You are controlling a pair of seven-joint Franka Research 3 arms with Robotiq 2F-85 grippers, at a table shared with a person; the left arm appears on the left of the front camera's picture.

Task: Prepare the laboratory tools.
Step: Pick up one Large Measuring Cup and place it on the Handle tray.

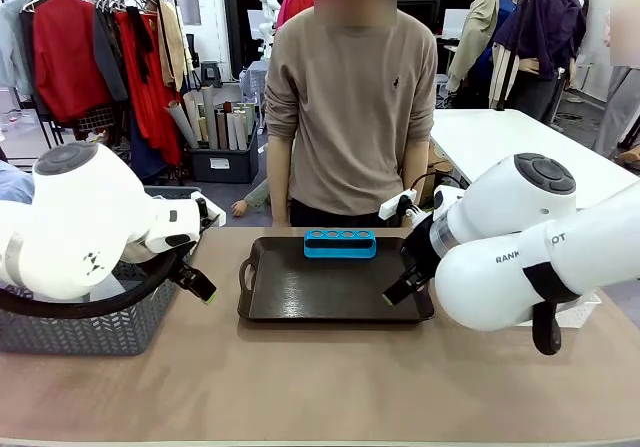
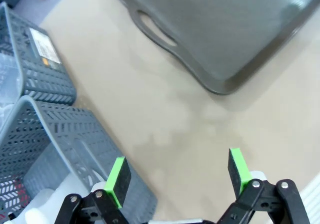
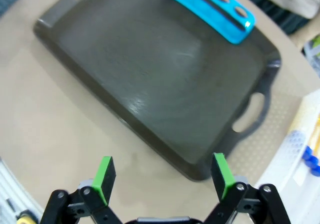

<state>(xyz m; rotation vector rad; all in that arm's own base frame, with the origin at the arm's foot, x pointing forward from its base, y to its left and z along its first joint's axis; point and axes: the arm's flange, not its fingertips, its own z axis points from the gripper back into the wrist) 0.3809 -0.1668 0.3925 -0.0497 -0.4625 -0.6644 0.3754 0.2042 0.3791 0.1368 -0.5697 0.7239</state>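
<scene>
The small amber tubes with blue caps (image 3: 308,158) are lying in the white mesh basket (image 3: 292,145) just beside the right-hand handle of the dark tray (image 3: 150,73), well within the right arm's reach, so they are probably waiting to be lifted out one at a time. On the tray's far edge a blue rack (image 3: 210,6) with a row of round holes is sitting empty. It looks like the place the tubes are meant to go, though that is a judgement from its shape. The rest of the tray is bare, so the preparing seems hardly begun. The right gripper (image 3: 162,166) is hanging over the tray's near right corner with its green pads spread wide and nothing between them. It is pointing down at the tray and not at the mesh basket, so it would need to swing outward to reach a tube. On the other side, the left gripper (image 2: 177,171) is likewise gaping and empty, hovering over the bare table (image 2: 165,108) between the tray's left handle and the grey lattice baskets (image 2: 60,134), whose contents are too unclear to name. The person (image 1: 345,97) is standing at the far side behind the rack.
</scene>
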